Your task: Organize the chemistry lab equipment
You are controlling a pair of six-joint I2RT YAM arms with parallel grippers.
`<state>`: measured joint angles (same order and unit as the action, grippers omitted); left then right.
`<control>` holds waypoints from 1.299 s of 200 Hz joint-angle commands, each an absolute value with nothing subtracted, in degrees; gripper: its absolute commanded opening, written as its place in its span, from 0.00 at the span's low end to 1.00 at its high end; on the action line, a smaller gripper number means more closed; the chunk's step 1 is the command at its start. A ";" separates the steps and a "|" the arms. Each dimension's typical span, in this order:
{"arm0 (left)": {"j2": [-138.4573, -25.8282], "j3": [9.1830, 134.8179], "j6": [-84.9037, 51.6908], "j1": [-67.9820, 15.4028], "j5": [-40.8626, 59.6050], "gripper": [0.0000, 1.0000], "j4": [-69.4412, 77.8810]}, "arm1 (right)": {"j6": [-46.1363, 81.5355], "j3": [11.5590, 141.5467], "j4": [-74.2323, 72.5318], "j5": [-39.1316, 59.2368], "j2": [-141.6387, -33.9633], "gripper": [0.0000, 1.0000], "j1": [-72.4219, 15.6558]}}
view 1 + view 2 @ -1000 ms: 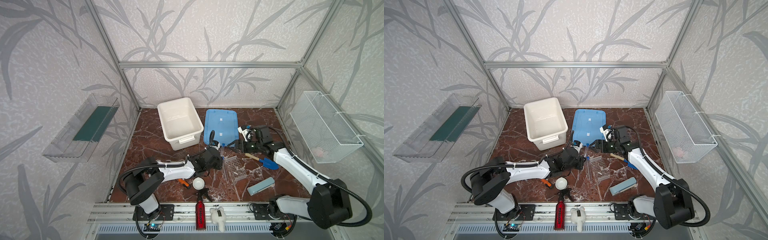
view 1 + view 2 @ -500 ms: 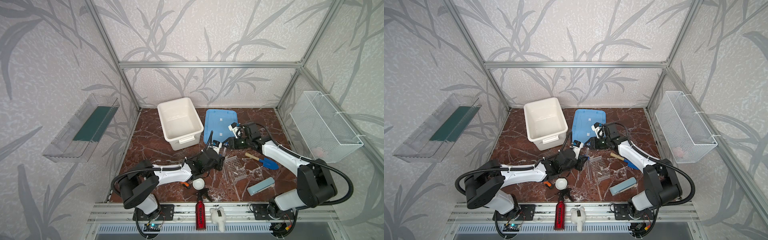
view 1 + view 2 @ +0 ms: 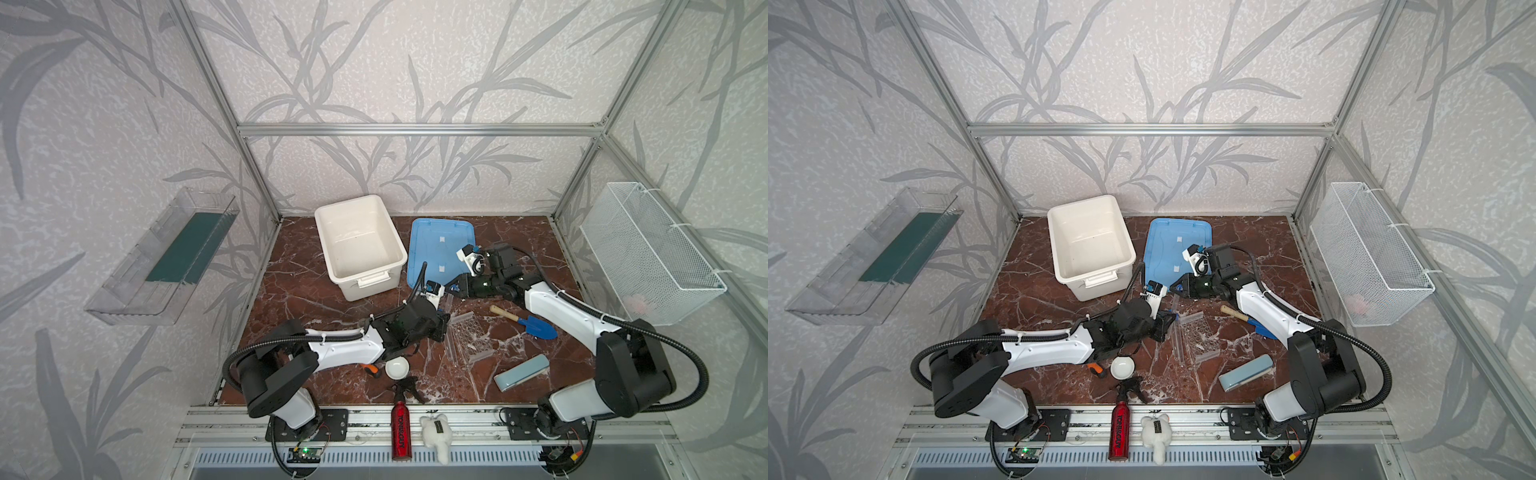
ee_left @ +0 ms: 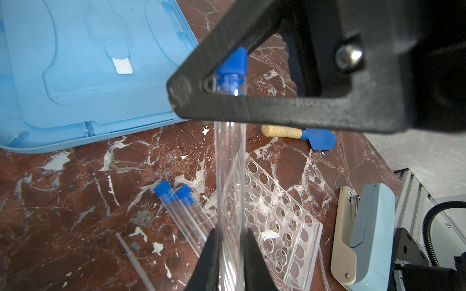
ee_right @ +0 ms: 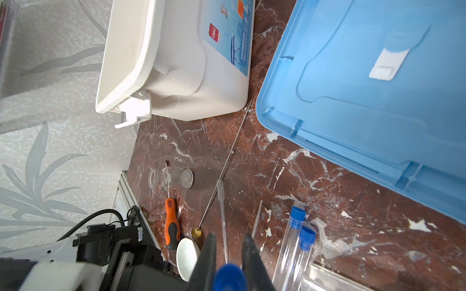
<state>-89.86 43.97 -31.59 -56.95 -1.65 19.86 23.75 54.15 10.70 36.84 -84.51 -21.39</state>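
Both top views look down steeply from high at the front of the cell, taking in the whole brown marble table (image 3: 316, 291) to the back wall, and they share almost the same scene, with things sitting a little further left in one. The left wrist view looks close along its arm's fingers at the blue lid (image 4: 75, 75) and the clear plastic tube rack (image 4: 277, 214); the right wrist view, equally close, faces the white bin (image 5: 176, 63) and shares that lid (image 5: 378, 88) and two blue-capped tubes (image 5: 295, 239) lying on the table

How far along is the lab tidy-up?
Nothing looks stowed yet; the white bin is empty. In hand: one blue-capped tube, with the left gripper at its base and the right gripper at its cap. Loose: two tubes, the rack, white dish, dropper.
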 commanded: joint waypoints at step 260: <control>-96.27 56.49 -47.78 -56.86 3.69 0.99 4.88 | 4.62 26.04 -16.76 2.53 -55.28 0.12 -24.86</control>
